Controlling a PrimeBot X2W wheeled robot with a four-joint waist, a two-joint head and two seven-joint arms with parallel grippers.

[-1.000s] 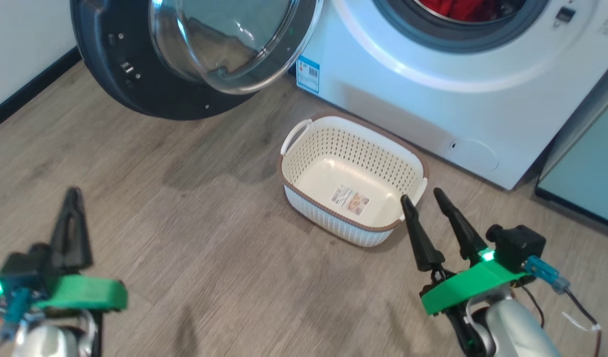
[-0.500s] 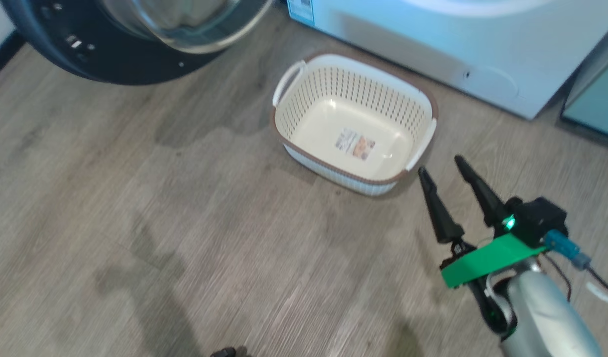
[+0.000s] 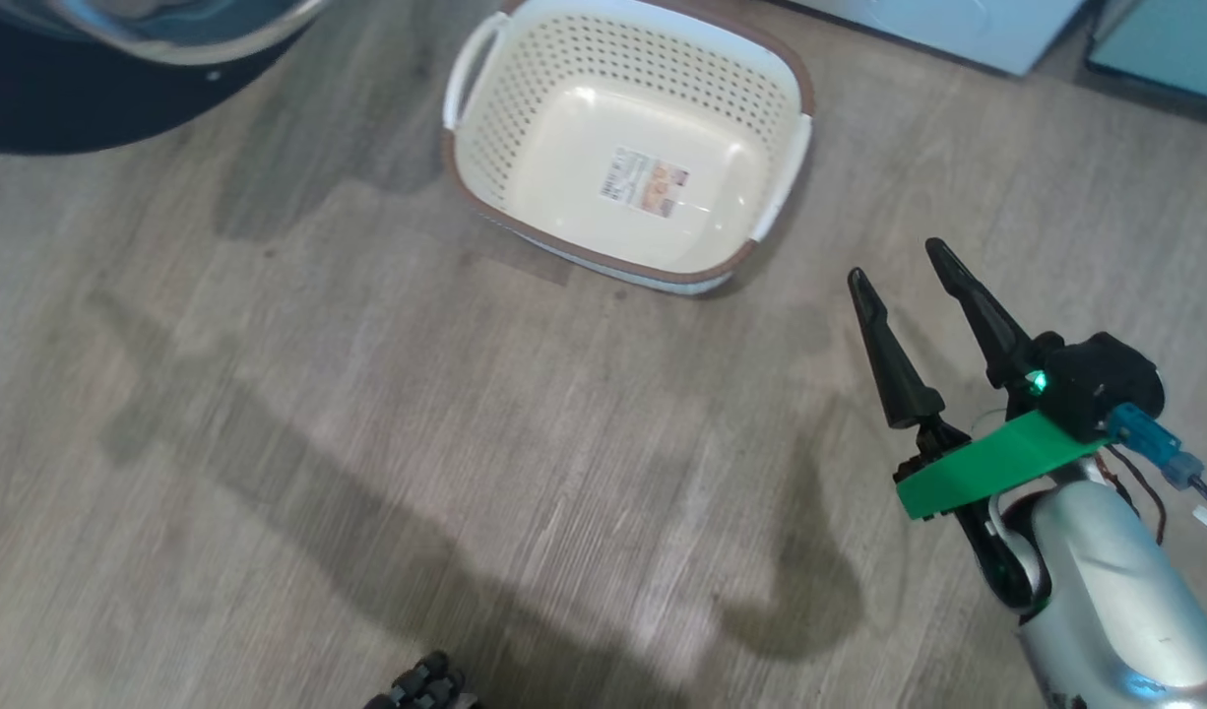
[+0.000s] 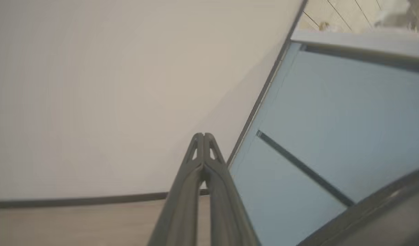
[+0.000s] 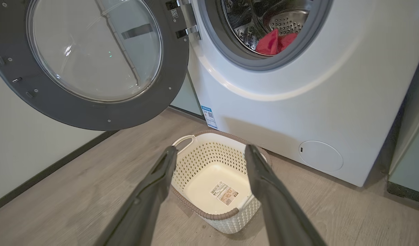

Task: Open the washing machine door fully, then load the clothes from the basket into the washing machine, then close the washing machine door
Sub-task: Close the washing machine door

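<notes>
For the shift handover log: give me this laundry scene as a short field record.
Door: black-rimmed round glass washing machine door, wide open
Clothes: red knit clothes, inside the white front-loading washing machine
Basket: cream perforated plastic basket, empty, on wooden floor
Left claw: shut, holding nothing
Right claw: open, empty, apart from basket
Remaining: close door
</notes>
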